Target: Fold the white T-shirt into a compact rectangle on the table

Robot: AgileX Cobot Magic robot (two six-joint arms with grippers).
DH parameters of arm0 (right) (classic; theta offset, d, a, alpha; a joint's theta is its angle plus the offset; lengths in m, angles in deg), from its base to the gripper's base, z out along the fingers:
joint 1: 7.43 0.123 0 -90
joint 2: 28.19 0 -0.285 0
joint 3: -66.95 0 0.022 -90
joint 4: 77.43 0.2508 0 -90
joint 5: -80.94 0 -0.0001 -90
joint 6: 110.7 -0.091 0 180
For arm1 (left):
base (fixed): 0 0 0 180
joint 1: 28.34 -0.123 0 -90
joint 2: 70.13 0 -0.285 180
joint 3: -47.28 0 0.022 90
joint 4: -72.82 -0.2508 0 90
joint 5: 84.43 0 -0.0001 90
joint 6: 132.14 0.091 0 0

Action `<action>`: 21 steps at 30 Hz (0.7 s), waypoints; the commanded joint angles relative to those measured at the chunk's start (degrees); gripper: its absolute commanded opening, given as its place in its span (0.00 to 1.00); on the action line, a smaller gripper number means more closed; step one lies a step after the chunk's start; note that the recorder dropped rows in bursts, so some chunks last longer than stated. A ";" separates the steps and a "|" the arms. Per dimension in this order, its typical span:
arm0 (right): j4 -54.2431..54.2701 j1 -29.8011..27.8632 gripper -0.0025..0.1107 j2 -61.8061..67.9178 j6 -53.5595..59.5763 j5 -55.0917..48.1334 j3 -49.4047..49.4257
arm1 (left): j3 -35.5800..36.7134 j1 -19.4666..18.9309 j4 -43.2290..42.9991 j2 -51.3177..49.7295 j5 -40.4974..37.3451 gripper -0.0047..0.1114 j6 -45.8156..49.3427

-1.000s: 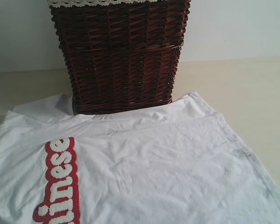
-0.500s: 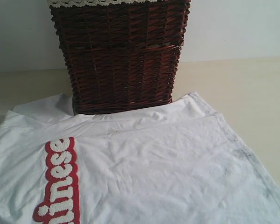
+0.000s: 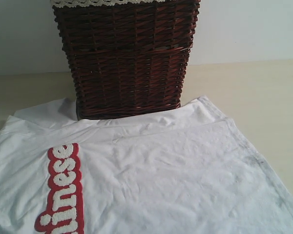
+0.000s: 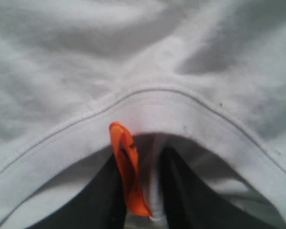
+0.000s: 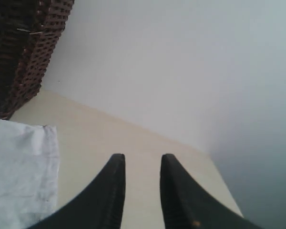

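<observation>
The white T-shirt (image 3: 161,180) lies spread over the lower half of the exterior frame on the table (image 3: 254,92), with its red patch band (image 3: 63,190) at lower left. Its upper edge touches the dark wicker basket (image 3: 127,58) at top centre. The left gripper (image 4: 143,156) pinches shirt fabric inside the ribbed collar (image 4: 171,107), beside the orange tag (image 4: 128,176). The right gripper (image 5: 143,157) hangs over bare table with its fingers parted and nothing between them.

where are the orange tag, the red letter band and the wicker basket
orange tag (image 4: 132,183), left wrist view, on the middle of its folded loop
red letter band (image 3: 63,192), exterior view, on the middle of its visible stretch
wicker basket (image 3: 127,63), exterior view, on its woven front wall
</observation>
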 commanded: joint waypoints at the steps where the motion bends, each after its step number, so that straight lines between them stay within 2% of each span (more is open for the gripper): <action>1: -1.07 -0.19 0.27 13.68 5.15 1.51 -3.33 | 0.36 0.41 0.02 -0.46 2.91 0.26 0.18; 4: 1.31 -0.19 0.27 40.34 3.05 1.48 -15.14 | 0.36 0.41 0.02 -0.46 2.91 0.26 0.18; 6: 2.14 -0.19 0.27 55.48 3.00 -3.16 -24.11 | 0.36 0.41 0.02 -0.46 2.91 0.26 0.18; 9: 7.08 -0.19 0.26 64.49 4.53 -10.22 -32.50 | 0.36 0.41 0.02 -0.46 2.91 0.26 0.18; 10: 9.57 -0.19 0.24 66.87 9.02 -12.61 -35.22 | 0.36 0.41 0.02 -0.46 2.91 0.26 0.18; 12: 14.09 -0.19 0.16 70.72 25.80 -16.52 -39.25 | 0.36 0.41 0.02 -0.46 2.91 0.26 0.18; 14: 20.26 -0.57 0.04 74.71 49.32 -23.48 -43.07 | 0.36 0.41 0.02 -0.46 2.91 0.26 0.18; 17: 25.18 -3.88 0.02 79.99 81.34 -41.73 -47.87 | 0.36 0.41 0.02 -0.46 2.91 0.26 0.18; 19: 28.08 -7.39 0.02 83.02 98.72 -50.10 -50.02 | 0.36 0.41 0.02 -0.46 2.91 0.26 0.18; 21: 32.74 -10.45 0.02 85.20 106.84 -50.40 -50.86 | 0.36 0.41 0.02 -0.46 2.91 0.26 0.18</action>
